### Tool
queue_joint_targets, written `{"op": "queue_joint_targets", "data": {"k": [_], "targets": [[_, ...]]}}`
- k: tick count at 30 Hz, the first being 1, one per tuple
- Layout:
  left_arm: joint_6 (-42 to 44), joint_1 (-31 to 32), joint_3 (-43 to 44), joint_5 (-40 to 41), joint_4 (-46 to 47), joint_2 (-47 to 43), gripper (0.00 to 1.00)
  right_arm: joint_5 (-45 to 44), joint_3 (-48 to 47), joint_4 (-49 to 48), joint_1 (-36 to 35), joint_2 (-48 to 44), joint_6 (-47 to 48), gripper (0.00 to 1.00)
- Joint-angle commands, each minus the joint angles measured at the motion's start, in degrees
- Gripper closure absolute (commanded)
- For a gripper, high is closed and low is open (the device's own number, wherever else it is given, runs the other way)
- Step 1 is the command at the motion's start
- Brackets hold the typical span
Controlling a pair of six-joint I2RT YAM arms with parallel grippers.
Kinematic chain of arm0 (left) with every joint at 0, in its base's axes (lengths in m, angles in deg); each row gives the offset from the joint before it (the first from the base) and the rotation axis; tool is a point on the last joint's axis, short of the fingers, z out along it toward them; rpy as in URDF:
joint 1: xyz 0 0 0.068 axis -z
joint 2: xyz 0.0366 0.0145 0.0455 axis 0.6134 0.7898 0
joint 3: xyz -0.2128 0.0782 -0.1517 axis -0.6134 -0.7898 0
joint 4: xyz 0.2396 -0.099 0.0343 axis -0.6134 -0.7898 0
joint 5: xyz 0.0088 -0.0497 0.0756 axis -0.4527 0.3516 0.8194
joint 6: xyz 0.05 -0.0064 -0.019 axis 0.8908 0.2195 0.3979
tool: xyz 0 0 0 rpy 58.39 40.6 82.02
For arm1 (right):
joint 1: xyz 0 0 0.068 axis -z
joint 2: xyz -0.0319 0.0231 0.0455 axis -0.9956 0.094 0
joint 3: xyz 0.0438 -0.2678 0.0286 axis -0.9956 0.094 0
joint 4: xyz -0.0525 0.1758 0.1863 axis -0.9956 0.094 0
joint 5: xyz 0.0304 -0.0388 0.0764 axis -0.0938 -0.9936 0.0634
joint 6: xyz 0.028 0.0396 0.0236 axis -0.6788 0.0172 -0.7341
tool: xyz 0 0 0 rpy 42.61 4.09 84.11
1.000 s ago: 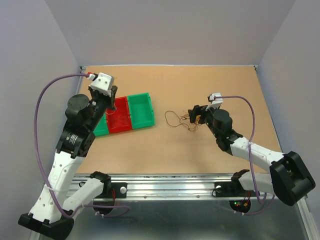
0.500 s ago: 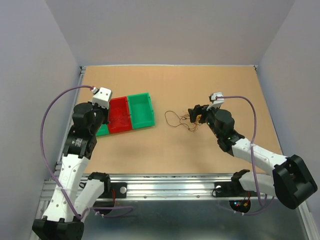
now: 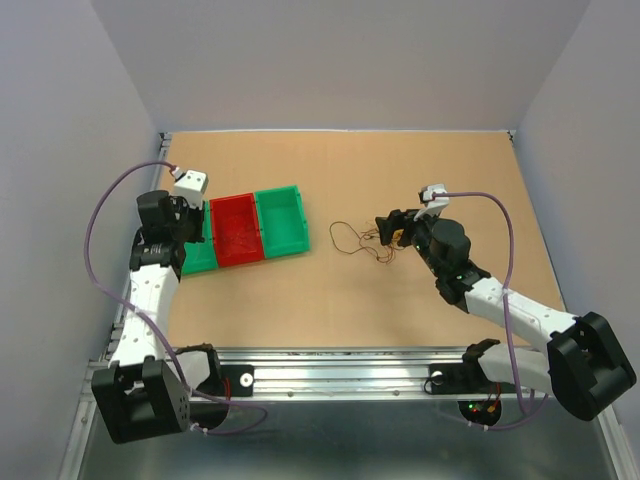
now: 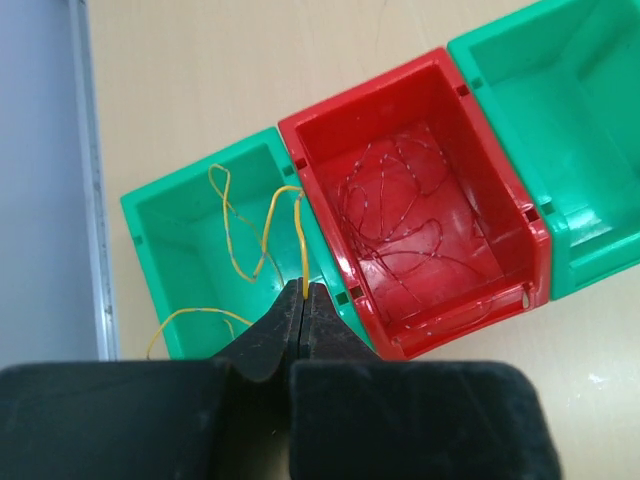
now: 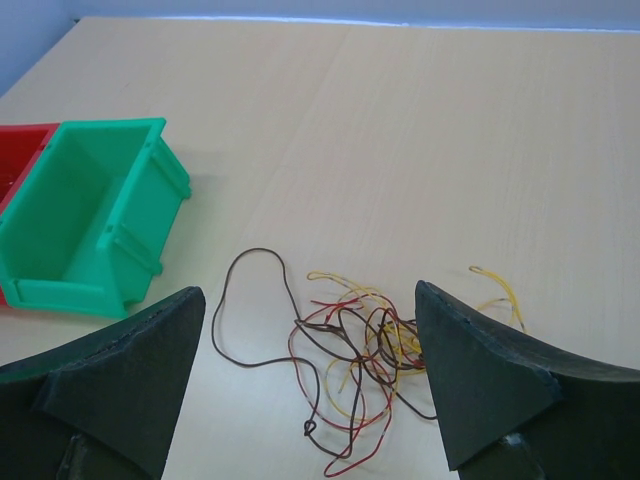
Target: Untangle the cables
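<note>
A loose tangle of thin brown, red and yellow cables [image 5: 385, 345] lies on the table; it also shows in the top view [image 3: 368, 241]. My right gripper [image 5: 310, 375] is open and hovers well above the tangle, with a finger on each side of it. My left gripper [image 4: 303, 290] is shut on a yellow wire [image 4: 265, 225] that curls down into the left green bin [image 4: 165, 225]. The red bin [image 4: 415, 300] holds thin red wires [image 4: 400, 215]. In the top view the left gripper [image 3: 196, 222] is over the left green bin [image 3: 200, 260].
Three bins stand in a row at the table's left: green, red [image 3: 238, 231], green [image 3: 281, 221]. The right green bin [image 5: 85, 215] has nothing in it. Grey walls enclose the table. A metal rail [image 3: 330, 365] runs along the near edge.
My left arm has swung left and drawn back, carrying the yellow wire from over the red bin to over the left green bin. The right arm has barely moved.
</note>
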Motion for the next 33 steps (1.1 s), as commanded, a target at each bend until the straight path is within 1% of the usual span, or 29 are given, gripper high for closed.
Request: {"op": "queue_joint_targets", "data": {"k": [1,3,5,10,15,20,27,30,33], "targets": [[2.05,-1.81,2.99,-3.74,0.76,5.55,1.00,0.66,0.85,-2.28,0.23,-1.10,0.04,0.10],[2.23,-2.77,5.19,-4.96,-0.30,8.89,1.00,0.75,0.85,-2.37,0.23,-0.92,0.04,0.10],[1.88,-3.39,7.03,-8.12,-1.97,11.09,1.00,0.75,0.67,-2.46,0.14,-0.57,-0.04,0.10],[-0.67,-3.48,11.33,-14.10,-5.22,13.38,1.00,1.01,0.58,-2.55,0.23,-0.21,-0.04,0.10],[-2.78,-3.48,15.74,-16.39,-8.21,14.44,1.00,0.84,0.93,-2.63,0.23,-0.83,0.04,0.10],[-5.33,-3.57,19.69,-17.01,-7.95,14.35,1.00,0.49,1.29,-2.72,0.14,-1.53,0.39,0.10],[-6.39,-3.48,19.26,-15.60,-5.67,15.14,1.00,0.75,1.99,-2.63,0.23,-2.67,0.31,0.10],[-5.33,-3.48,17.59,-16.31,-5.14,15.84,1.00,0.84,2.25,-2.63,0.23,-3.29,0.31,0.10],[-3.76,-3.65,14.43,-14.12,-3.31,14.88,1.00,1.01,2.43,-2.63,0.23,-3.64,0.31,0.10]]}}
